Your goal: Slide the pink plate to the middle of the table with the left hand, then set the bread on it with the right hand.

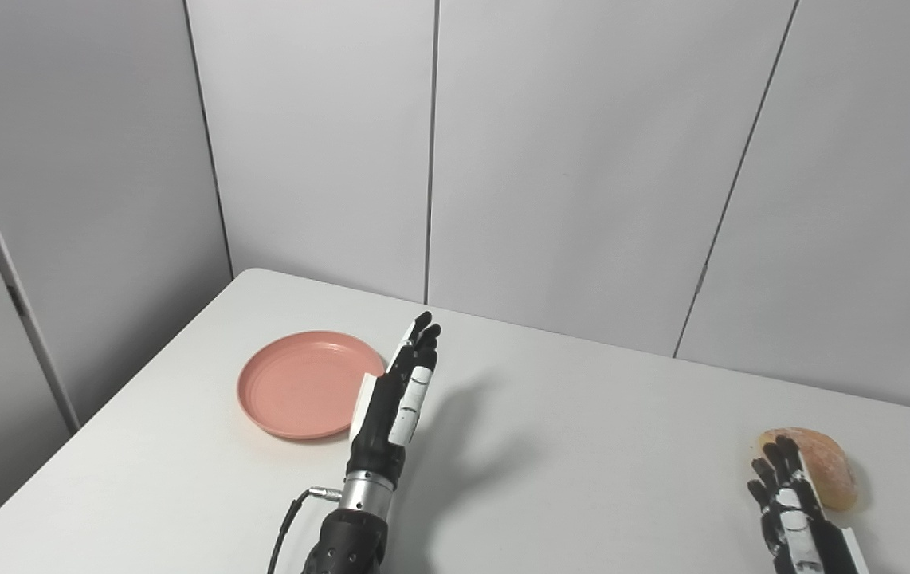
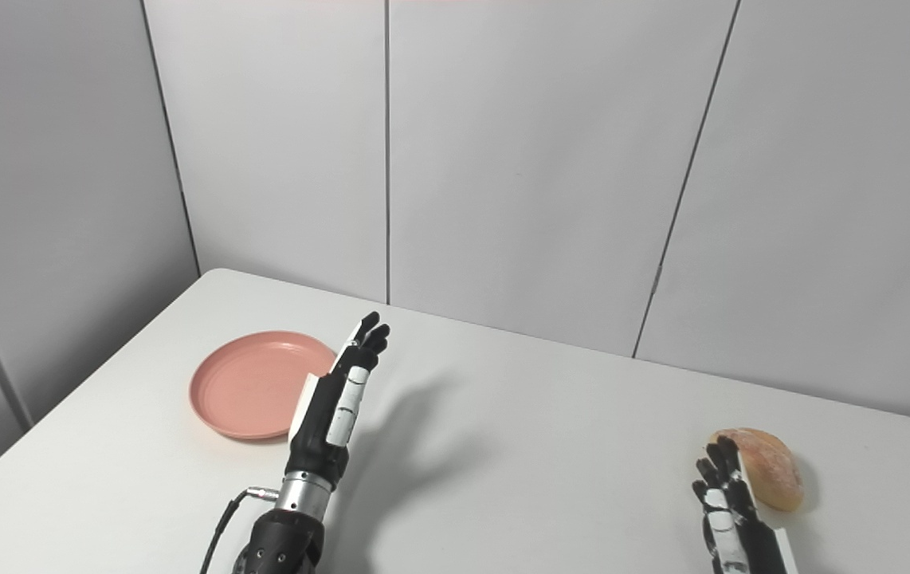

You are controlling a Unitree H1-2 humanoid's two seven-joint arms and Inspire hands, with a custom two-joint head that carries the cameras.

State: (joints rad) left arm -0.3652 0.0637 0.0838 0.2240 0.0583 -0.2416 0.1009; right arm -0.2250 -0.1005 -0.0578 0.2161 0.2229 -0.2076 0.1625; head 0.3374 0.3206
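Note:
A pink plate (image 1: 303,384) lies on the white table (image 1: 582,446) at the left. My left hand (image 1: 398,395) is raised above the table just right of the plate, fingers straight and together, holding nothing; it hides part of the plate's right rim. A brown bread roll (image 1: 816,464) lies at the right near the front. My right hand (image 1: 791,502) is open, just in front and left of the bread, fingers pointing up beside it. Whether it touches the bread is unclear. The same scene shows in the right eye view, with the plate (image 2: 252,384) and bread (image 2: 766,466).
Grey wall panels (image 1: 566,159) stand close behind the table's far edge. The table's left edge runs diagonally past the plate. A cable (image 1: 292,518) hangs from my left wrist.

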